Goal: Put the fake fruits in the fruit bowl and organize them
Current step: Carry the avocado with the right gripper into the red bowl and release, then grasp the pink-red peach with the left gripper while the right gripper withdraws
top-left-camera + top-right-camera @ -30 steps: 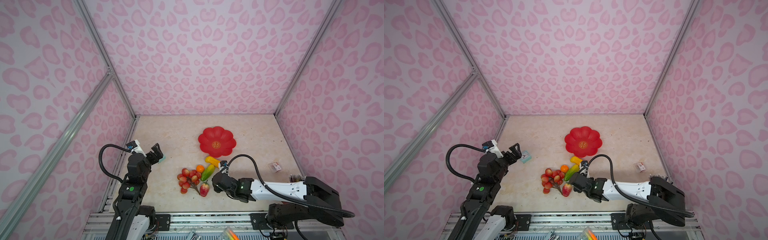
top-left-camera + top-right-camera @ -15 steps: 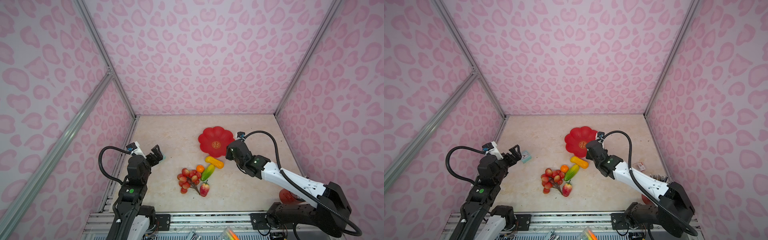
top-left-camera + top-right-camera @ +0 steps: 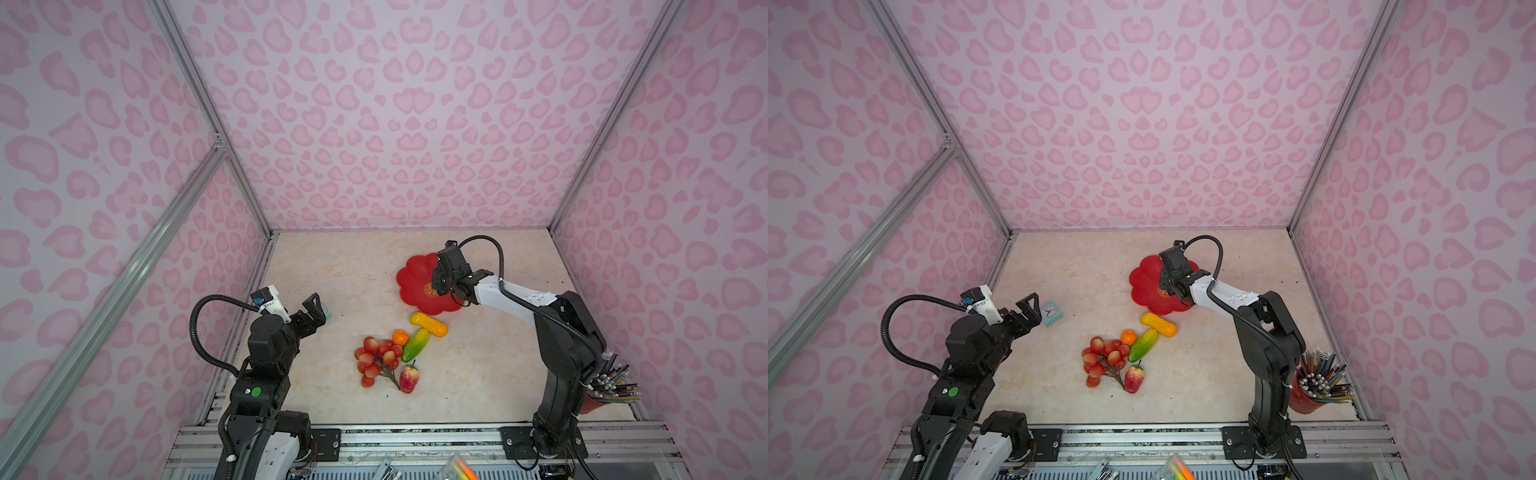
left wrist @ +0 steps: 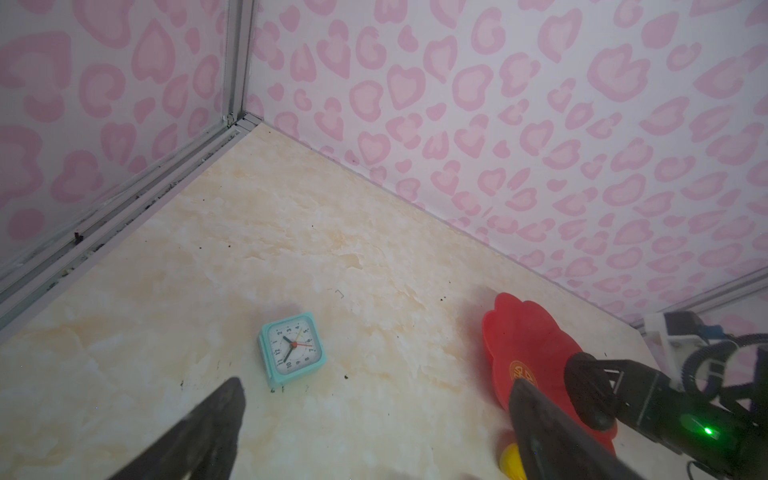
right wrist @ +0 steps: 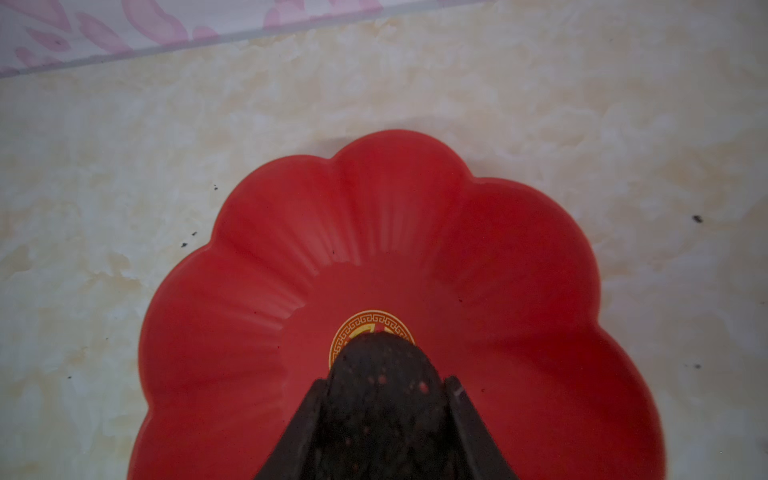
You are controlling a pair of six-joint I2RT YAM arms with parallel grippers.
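Above the empty fruit bowl (image 5: pixel 395 166) our right pincer (image 5: pixel 384 384) pinches the avocado (image 5: pixel 384 415), left pincer (image 4: pixel 376 390) spread, five fruits (image 3: pixel 376 355) on the table (image 3: pixel 332 270).

**Five fruits outside the bowl, one held over it**

The red flower-shaped fruit bowl (image 3: pixel 413 270) sits upright, with a gold emblem at its centre. The dark avocado (image 5: pixel 380 415) is pinched in the right gripper (image 5: pixel 385 384) above that emblem, perhaps not touching it. Just beside the bowl's near rim lies the yellow-orange oblong (image 3: pixel 429 324). Clustered beside that are the green-yellow oblong (image 3: pixel 415 345), tangerine (image 3: pixel 400 337), grape bunch (image 3: pixel 376 357) and strawberry-like fruit (image 3: pixel 409 378).
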